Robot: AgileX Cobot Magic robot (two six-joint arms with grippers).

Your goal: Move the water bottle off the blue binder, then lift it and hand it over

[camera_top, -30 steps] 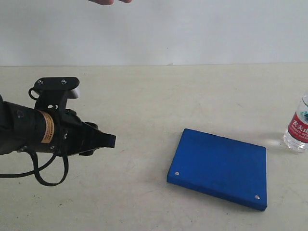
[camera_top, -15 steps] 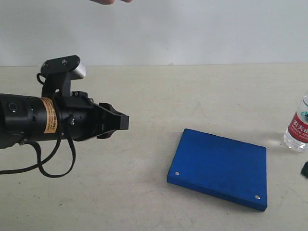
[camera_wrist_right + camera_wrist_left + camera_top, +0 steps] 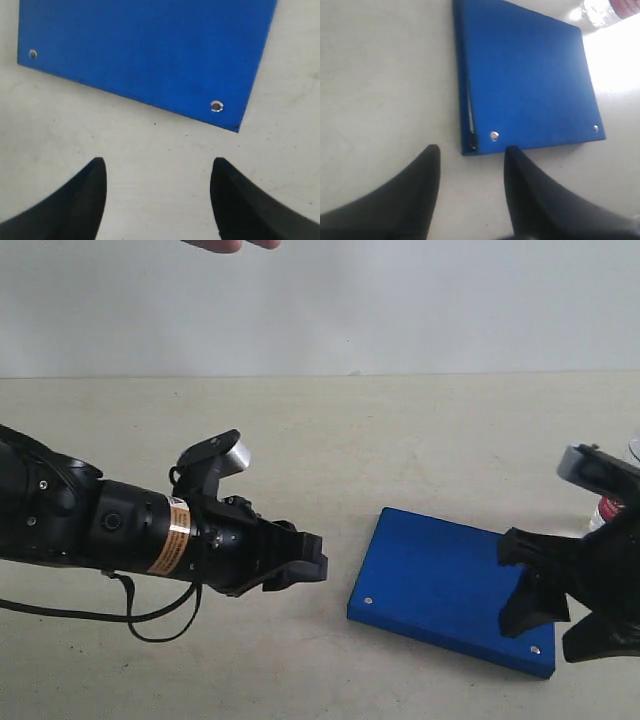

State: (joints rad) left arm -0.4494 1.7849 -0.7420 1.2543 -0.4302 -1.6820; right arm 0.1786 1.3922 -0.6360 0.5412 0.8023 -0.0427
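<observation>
The blue binder (image 3: 440, 575) (image 3: 520, 75) (image 3: 150, 45) lies flat on the table with nothing on it. The water bottle (image 3: 607, 508) stands on the table off the binder's far right corner. My right arm hides most of it, and a bit of its red label shows in the left wrist view (image 3: 622, 5). My left gripper (image 3: 312, 566) (image 3: 472, 150) is open and empty, low over the table just left of the binder's near left corner. My right gripper (image 3: 530, 600) (image 3: 159, 161) is half open and empty at the binder's near right corner.
A person's fingers (image 3: 230, 244) show at the top edge of the exterior view. The beige table (image 3: 330, 440) ends at a white wall behind.
My left arm has moved right and lower, toward the binder's left edge. My right arm has come in from the right and now covers most of the bottle.
</observation>
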